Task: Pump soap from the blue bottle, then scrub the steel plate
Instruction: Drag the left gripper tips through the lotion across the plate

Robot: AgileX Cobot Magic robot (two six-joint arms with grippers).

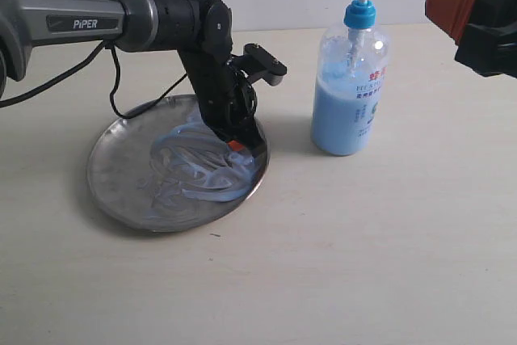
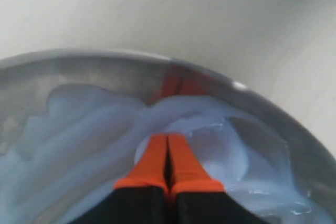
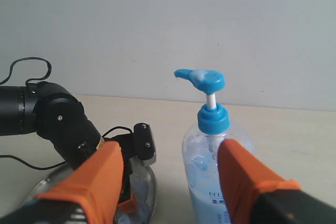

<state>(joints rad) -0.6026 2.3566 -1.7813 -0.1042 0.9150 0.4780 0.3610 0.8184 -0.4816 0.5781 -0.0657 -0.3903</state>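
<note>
The steel plate [image 1: 109,175] lies on the table at the left, its right half smeared with pale blue soap [image 1: 198,171]. My left gripper [image 1: 237,145] points down into the plate near its right rim. Its orange fingers are pressed together, tips in the soap [image 2: 79,129], with nothing visible between them [image 2: 168,140]. The blue bottle [image 1: 349,111] stands upright just right of the plate, pump head [image 3: 205,80] raised. My right gripper [image 1: 464,26] hangs open in the air to the right of the bottle, touching nothing; the bottle [image 3: 210,129] shows between its fingers [image 3: 170,153], farther off.
The left arm's black cable [image 1: 121,94] trails over the table behind the plate. A pale wall [image 3: 157,24] closes the far side of the table. Bare tabletop [image 1: 323,264] stretches in front of the plate and bottle.
</note>
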